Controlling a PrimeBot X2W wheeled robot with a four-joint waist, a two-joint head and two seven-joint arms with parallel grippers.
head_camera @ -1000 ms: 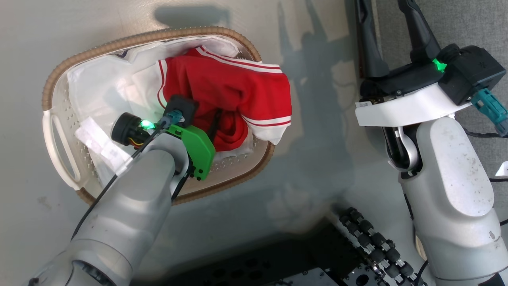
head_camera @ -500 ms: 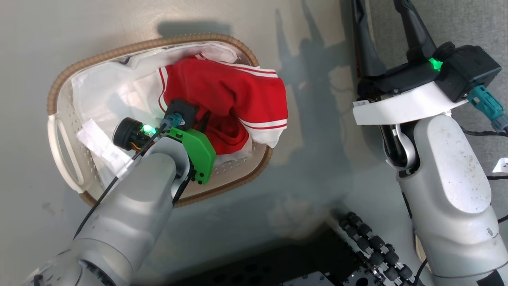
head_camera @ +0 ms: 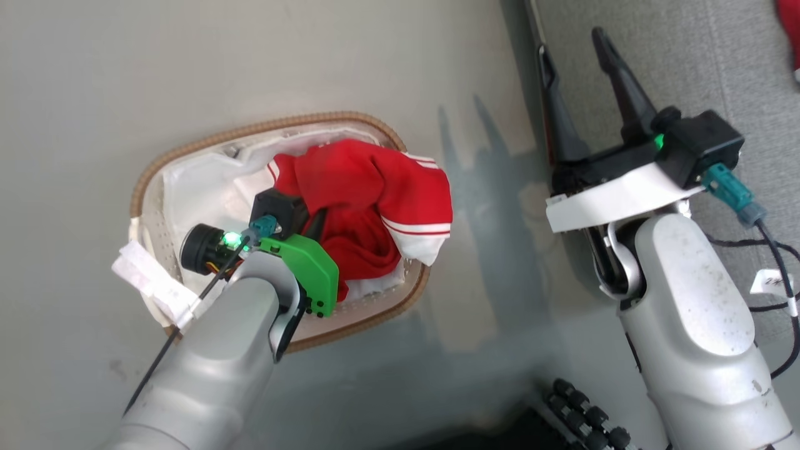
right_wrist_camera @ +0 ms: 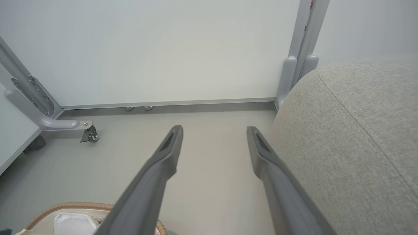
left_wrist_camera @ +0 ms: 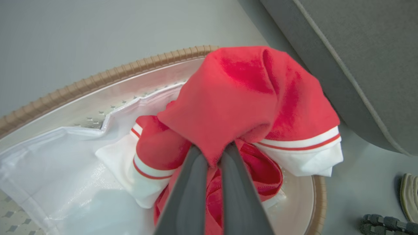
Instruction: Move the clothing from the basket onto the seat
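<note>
1. The left tool is clamped shut on a fold of the clothing, its two dark fingers pinching red cloth between them.
2. The clothing is a soft red bundle with white cuffs and thin stripes. It bunches up above the pinch and droops on both sides. One cuff reaches out past the brown rim of the basket on the seat side, and the rest lies inside on the white liner.
3. The step in hand looks like the pick-up: the grip is made, but the load is not yet clear of the basket.
4. The next move calls for a lift high enough that the hanging cuffs clear the rim, then a carry over the strip of floor to the seat. Limp cloth may snag or slip.
5. The right tool hangs wide open and empty, just beside the grey seat.
6. Farthest off, a red scrap lies on the seat at the edge of the head view, with too little showing to say what it is.
</note>
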